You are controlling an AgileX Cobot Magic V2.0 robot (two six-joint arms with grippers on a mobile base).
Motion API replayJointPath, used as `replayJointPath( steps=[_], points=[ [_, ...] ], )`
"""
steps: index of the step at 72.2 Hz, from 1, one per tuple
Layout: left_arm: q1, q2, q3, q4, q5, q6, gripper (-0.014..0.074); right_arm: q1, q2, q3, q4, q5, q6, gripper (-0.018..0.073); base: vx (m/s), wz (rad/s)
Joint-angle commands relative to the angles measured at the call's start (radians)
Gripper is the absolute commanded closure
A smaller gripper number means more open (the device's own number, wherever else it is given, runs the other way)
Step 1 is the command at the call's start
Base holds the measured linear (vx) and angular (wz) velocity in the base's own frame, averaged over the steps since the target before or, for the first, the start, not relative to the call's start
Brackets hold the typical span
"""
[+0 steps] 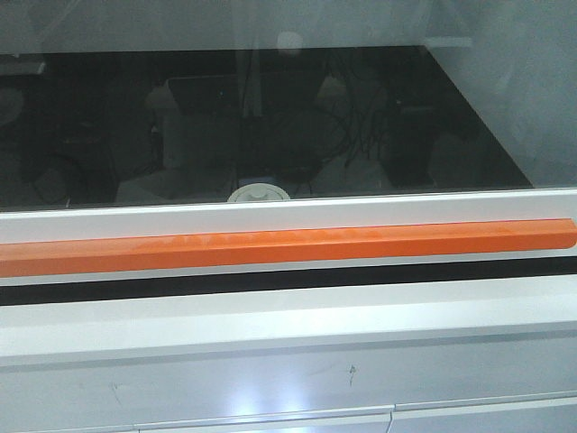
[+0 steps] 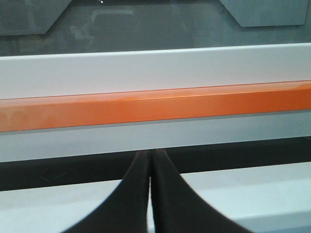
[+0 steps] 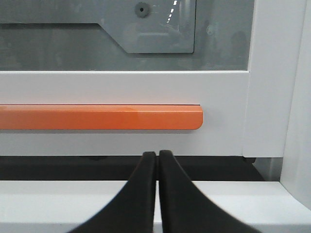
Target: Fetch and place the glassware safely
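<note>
Task status: not started. The jar (image 1: 258,192), with only its cream lid showing, stands inside the cabinet just behind the closed glass window (image 1: 108,117), above the orange handle (image 1: 288,244). The left claw (image 2: 148,156) and right claw (image 3: 157,155) are each pressed together, empty, and facing the handle. Judged remaining: open the window, grasp the jar, carry it out and set it down.

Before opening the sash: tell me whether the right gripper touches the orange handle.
Apart. Right wrist view: white frame shows between gripper and handle.
</note>
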State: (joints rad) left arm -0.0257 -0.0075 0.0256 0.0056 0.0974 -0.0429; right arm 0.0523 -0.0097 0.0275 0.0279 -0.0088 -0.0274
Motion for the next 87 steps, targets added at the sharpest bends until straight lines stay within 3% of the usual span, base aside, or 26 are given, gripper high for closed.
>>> replayJointPath(
  steps=[1, 21, 34, 54, 87],
  points=[
    [-0.001, -0.017, 0.031, -0.006, -0.079, -0.004, 0.0603, 0.002, -0.012, 0.018, -0.006, -0.071, -0.009, 0.0567, 0.00, 0.00],
    [-0.001, -0.015, -0.014, -0.037, -0.179, -0.041, 0.0603, 0.002, -0.012, -0.001, 0.006, -0.174, 0.007, 0.0567, 0.00, 0.00],
    [-0.001, 0.033, -0.164, -0.025, -0.171, 0.011, 0.0603, 0.002, 0.034, -0.161, 0.005, -0.099, 0.006, 0.0567, 0.00, 0.00],
    [-0.001, 0.282, -0.357, -0.026, -0.013, 0.057, 0.0603, 0.002, 0.319, -0.401, 0.031, 0.009, 0.007, 0.0567, 0.00, 0.00],
    [-0.013, 0.311, -0.359, -0.035, 0.026, 0.034, 0.0603, 0.003, 0.457, -0.411, 0.043, 0.000, -0.015, 0.0564, 0.00, 0.00]
  ],
)
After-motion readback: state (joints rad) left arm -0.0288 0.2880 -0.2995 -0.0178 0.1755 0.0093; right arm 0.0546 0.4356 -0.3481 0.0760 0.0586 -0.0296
